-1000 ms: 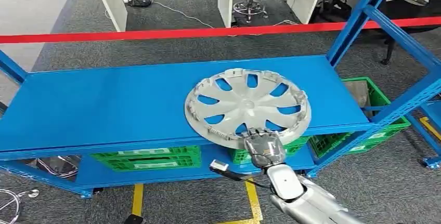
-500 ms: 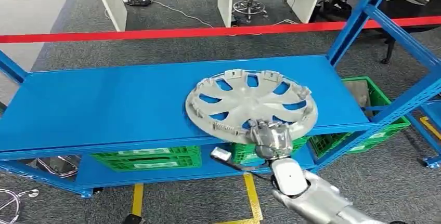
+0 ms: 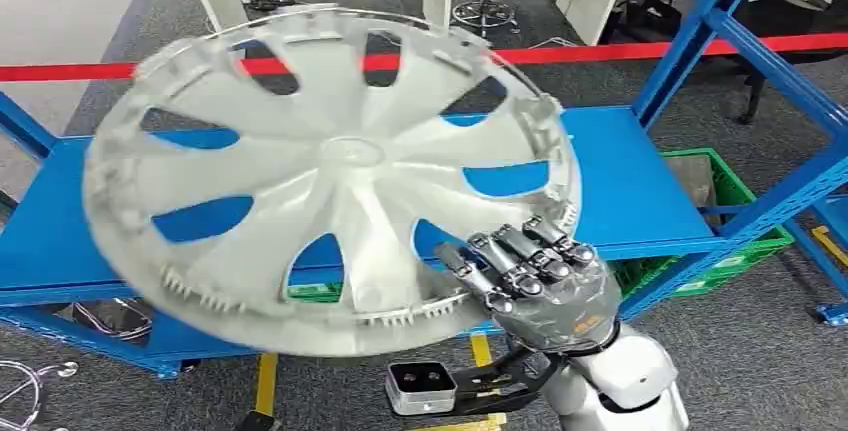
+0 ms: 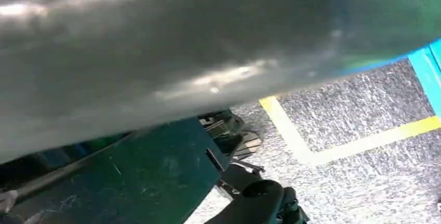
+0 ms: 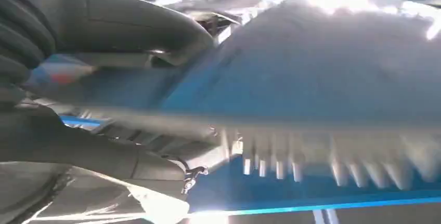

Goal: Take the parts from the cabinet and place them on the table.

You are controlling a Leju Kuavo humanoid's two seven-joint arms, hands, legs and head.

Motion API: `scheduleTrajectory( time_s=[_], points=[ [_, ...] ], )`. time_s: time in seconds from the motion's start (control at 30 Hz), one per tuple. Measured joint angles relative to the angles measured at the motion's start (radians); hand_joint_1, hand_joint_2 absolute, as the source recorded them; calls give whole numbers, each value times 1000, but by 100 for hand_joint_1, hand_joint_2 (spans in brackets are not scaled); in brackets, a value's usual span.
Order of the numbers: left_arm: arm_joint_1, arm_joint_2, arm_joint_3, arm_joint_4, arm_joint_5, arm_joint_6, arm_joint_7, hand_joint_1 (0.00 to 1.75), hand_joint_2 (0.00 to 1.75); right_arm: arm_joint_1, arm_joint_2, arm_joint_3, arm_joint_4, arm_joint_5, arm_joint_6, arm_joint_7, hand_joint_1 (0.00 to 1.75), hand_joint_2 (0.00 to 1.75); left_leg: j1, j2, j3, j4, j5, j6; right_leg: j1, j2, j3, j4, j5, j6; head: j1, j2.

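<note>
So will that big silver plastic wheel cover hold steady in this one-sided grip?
Probably wobbly: the big silver plastic wheel cover is gripped only at its near rim by the right hand, so it may sag. Likely light, thin and spoked. Its rim clips look snappable.

Blue metal shelf (image 3: 640,191), green crates (image 3: 735,221) on lower level, grey carpet floor (image 3: 700,351)

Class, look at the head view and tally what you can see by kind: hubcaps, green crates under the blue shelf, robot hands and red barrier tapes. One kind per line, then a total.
Hubcap: 1
Green crates: 2 that I can make out; the hubcap hides part of the lower shelf
Robot hand: 1, the right one, gripping the hubcap's rim
Red barrier tape: 1
Total: 5
</note>
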Motion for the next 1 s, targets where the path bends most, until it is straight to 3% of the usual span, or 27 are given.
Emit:
scheduleTrajectory(
  time_s=[0.43,1.0],
  points=[
    [-4,0,3,0,-5,0,0,0,0,40,19,-51,-87,4,3,5,175,175,-2,1,-1,1,1,0,-2,2,-2,0,2,2,-1,0],
    [-15,-1,3,0,-27,45,4,0,0,43,20,-7,-151,5,3,-14,175,175,-2,1,-1,1,1,0,-3,1,-2,0,2,2,-1,0]
  ],
)
